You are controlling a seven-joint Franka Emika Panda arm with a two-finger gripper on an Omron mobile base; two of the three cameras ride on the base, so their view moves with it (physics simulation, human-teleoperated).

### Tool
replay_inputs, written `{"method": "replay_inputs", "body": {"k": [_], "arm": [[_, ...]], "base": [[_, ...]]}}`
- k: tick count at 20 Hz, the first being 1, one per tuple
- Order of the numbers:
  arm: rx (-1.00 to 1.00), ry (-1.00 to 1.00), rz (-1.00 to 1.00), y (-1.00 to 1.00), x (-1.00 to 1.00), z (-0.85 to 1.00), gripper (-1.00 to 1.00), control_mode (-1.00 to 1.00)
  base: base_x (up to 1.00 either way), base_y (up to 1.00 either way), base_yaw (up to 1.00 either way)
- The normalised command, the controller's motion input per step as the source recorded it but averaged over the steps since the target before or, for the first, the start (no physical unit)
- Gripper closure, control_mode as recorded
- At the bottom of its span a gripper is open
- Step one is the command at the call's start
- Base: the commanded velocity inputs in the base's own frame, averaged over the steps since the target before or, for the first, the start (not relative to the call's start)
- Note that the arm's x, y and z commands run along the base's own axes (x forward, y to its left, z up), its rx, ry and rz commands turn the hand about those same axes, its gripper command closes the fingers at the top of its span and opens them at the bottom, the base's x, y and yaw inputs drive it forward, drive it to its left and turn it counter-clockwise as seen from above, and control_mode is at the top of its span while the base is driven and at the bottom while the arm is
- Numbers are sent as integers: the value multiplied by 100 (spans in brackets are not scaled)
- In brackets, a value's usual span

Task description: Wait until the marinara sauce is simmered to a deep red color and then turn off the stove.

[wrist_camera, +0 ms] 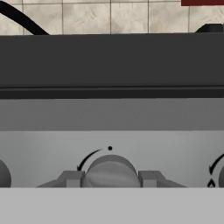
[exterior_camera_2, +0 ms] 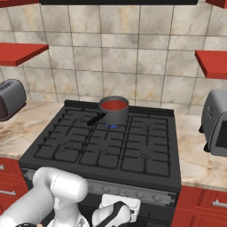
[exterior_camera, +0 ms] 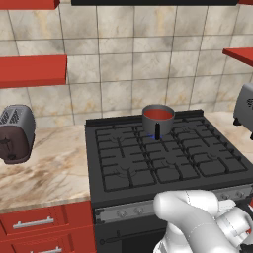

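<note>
gripper [wrist_camera: 110,179] clamped on stove knob [wrist_camera: 111,169] | marinara sauce [exterior_camera: 158,114] red in saucepan [exterior_camera: 158,121], rear-centre burner | stove [exterior_camera: 163,160] front strip

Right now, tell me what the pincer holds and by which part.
The pincer is shut on a stove knob, one fingertip on each side of its round body, on the grey front strip.
</note>
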Motion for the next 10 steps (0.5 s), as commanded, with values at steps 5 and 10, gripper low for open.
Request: {"method": "replay_inputs", "body": {"k": [5, 10], "arm": [[0, 0, 0, 0, 0, 0, 100, -100], [0, 0, 0, 0, 0, 0, 100, -100]], "base": [[0, 0, 0], [0, 0, 0]]}}
